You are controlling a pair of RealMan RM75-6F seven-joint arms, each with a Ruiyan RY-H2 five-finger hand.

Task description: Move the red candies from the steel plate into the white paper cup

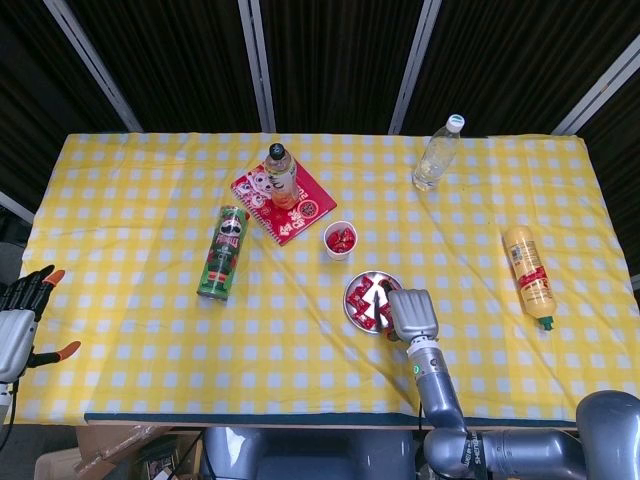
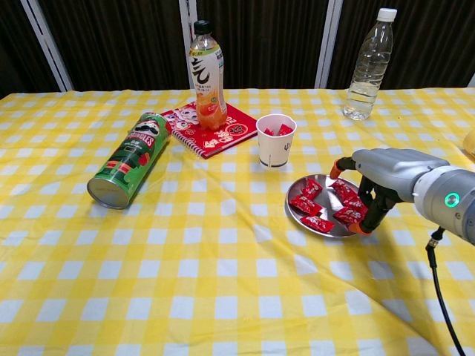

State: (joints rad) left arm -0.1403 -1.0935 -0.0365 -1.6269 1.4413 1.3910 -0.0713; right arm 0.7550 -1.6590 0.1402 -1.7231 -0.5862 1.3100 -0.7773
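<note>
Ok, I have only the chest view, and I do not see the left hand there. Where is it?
Observer: The left hand hangs over the table's left edge, fingers apart, holding nothing.
Operator: And the yellow thing at my right edge?
Observer: A yellow squeeze bottle lying on the cloth, far right of the plate.
Operator: From above, is the plate hidden?
Observer: Only its near right part, under the right hand. Most candies show.
</note>
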